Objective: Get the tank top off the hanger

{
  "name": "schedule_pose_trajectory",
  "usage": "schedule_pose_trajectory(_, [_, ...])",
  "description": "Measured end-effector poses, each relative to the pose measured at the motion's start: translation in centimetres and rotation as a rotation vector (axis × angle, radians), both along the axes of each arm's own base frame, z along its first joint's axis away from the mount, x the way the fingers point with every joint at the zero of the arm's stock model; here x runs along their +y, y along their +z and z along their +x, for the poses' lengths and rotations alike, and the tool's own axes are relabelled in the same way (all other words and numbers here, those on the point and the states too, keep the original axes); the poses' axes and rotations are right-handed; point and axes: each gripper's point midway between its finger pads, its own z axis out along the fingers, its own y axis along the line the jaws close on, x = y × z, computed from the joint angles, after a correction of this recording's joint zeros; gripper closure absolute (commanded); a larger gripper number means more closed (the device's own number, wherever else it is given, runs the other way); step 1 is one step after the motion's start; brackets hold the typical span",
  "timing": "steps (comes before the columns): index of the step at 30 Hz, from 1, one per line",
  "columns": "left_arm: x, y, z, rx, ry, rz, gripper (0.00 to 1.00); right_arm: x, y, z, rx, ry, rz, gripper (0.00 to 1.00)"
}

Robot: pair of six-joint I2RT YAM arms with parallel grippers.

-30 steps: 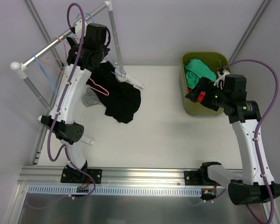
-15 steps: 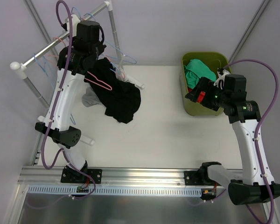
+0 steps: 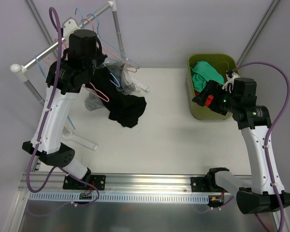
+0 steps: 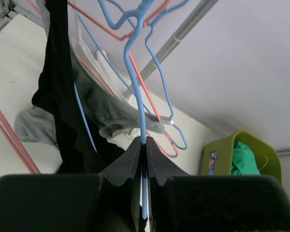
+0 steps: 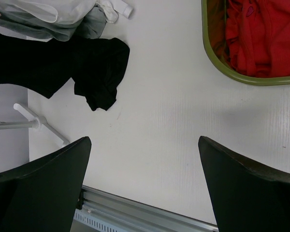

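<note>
Pinching hanger [image 4: 143, 123]; tank top [image 4: 58, 87] beside fingers [image 4: 122, 163]

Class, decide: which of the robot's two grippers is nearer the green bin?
Right. The right gripper hovers open at the green bin's near-left corner. The left gripper is across the table at the clothes rack, fingers shut on a blue hanger.
</note>
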Motion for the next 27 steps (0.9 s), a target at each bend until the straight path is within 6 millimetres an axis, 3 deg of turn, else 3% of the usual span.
schedule_pose_trajectory(6, [-2.0, -0.3, -3.3, 0.008, -0.095, 0.026, 1.00, 0.0, -0.1, 0.0, 0.002, 0.000, 0.000, 0.01])
schedule_pose_trajectory(12, [-2.4, -0.8, -6.9, 0.007, -0.160, 0.021, 1.00, 0.3, 0.0, 0.1, -0.002, 0.012, 0.012, 0.00])
schedule_pose_trajectory(21, [-4.9, -2.9, -12.3, 0.036, -0.332, -0.031, 1.00, 1.0, 0.4, 0.3, -0.016, 0.038, 0.042, 0.01])
schedule_pose_trajectory(27, [-7.2, -4.9, -17.4, 0.075, -0.546, -0.070, 1.00, 2.8, 1.1, 0.5, -0.055, 0.146, 0.096, 0.01])
